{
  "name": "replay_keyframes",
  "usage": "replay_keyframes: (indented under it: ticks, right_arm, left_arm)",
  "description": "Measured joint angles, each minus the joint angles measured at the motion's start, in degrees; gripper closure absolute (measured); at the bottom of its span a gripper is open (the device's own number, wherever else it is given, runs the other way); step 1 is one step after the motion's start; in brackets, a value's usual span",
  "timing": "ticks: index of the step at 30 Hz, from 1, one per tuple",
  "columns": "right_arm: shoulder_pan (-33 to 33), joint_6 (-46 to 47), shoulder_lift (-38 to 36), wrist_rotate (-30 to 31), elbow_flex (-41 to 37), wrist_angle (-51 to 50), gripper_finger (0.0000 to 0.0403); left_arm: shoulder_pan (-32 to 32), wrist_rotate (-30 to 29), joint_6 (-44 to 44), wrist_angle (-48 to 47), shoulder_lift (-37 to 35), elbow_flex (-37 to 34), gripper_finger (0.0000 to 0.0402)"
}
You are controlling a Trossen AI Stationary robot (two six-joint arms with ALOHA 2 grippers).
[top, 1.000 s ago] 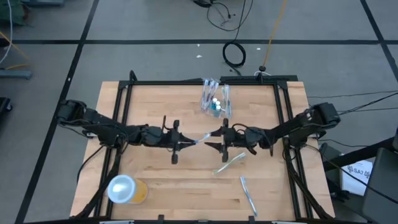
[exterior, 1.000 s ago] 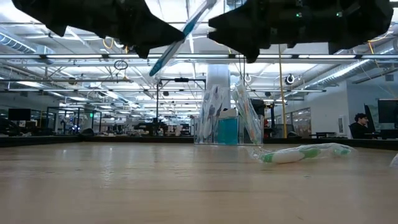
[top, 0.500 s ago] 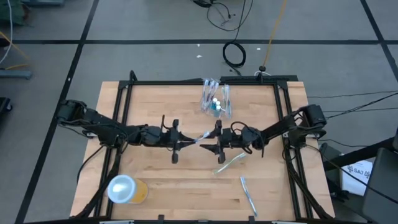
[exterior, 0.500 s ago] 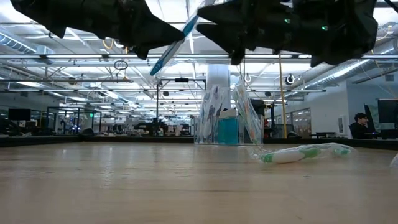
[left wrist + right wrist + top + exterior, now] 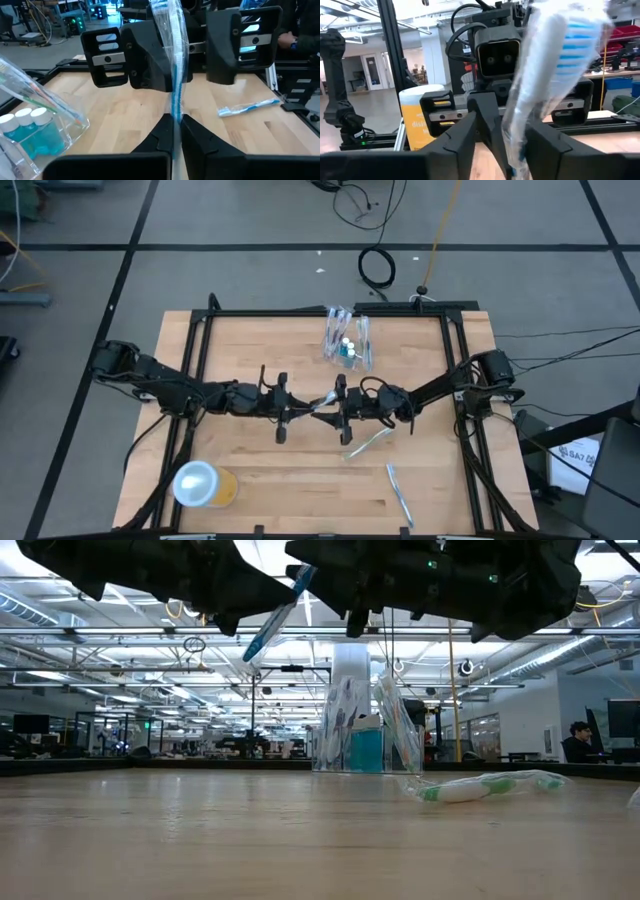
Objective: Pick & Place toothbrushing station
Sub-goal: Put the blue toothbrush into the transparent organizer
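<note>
You are seeing only partial dark lettering — "disi" — on the orange-yellow cup (image 5: 422,117); nothing else is reading clearly.

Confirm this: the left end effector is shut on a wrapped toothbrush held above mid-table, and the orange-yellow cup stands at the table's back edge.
One error: the orange-yellow cup is at the table's front-left corner, per the high view. The rest holds: the left end effector is shut on the wrapped toothbrush above mid-table.

My two grippers meet nose to nose.
My left gripper (image 5: 300,409) is clamped tight; my right gripper (image 5: 328,407) faces it, fingers apart.
</note>
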Motion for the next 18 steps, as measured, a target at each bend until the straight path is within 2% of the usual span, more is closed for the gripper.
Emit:
replay_keyframes:
  ticks: [4, 9, 18]
  right_arm:
    - [0.0, -0.2, 0.0, 0.3, 0.0, -0.3, 0.0315]
    - [-0.1, -0.7, 0.0, 1.6, 0.0, -0.8, 0.0382]
    - [0.0, -1.9, -0.1, 2.9, 0.0, -2.9, 0.0384]
  left_arm:
    - [0.0, 0.3, 0.0, 0.0, 0.0, 0.0, 0.0394]
    - [0.0, 0.3, -0.1, 0.1, 0.0, 0.0, 0.0374]
    - [0.0, 0.0, -2.2, -0.9, 0.0, 0.0, 0.0368]
